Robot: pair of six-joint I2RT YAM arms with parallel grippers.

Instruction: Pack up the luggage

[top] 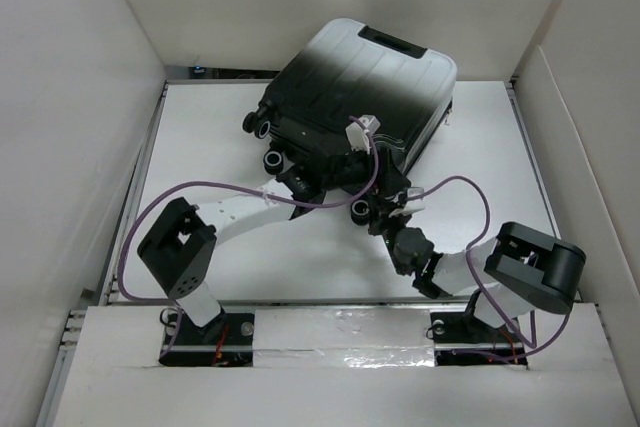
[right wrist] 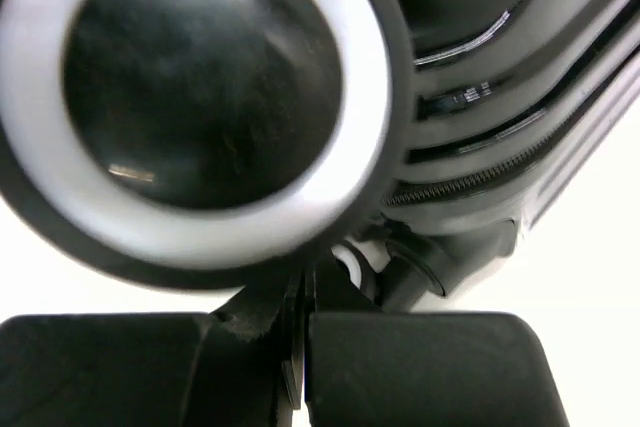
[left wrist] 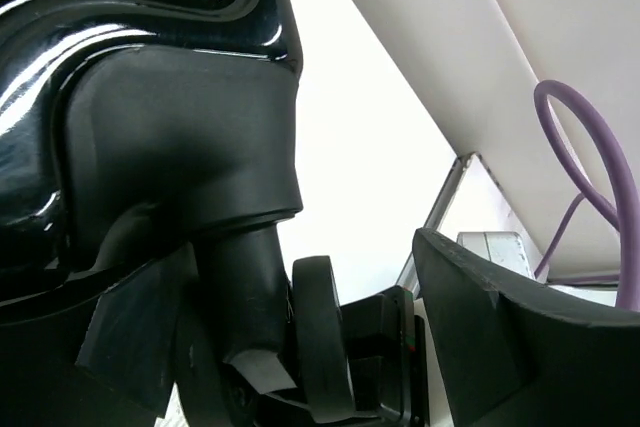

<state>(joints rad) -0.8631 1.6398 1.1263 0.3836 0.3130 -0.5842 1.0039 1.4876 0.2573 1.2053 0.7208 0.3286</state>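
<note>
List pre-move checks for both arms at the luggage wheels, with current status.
1. Luggage lying shut on table: ok.
2. Zip shut all round: cannot tell, only a stretch shows.
3. Left gripper open, a wheel between its fingers: ok.
4. Right gripper shut beside another wheel: ok; pinching anything: cannot tell.
5. Purple cable clear of wheels: ok, it loops above them.

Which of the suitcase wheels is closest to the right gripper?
The wheel lowest in the overhead view, right beside the shut right gripper; the suitcase's other wheels sit further up.
</note>
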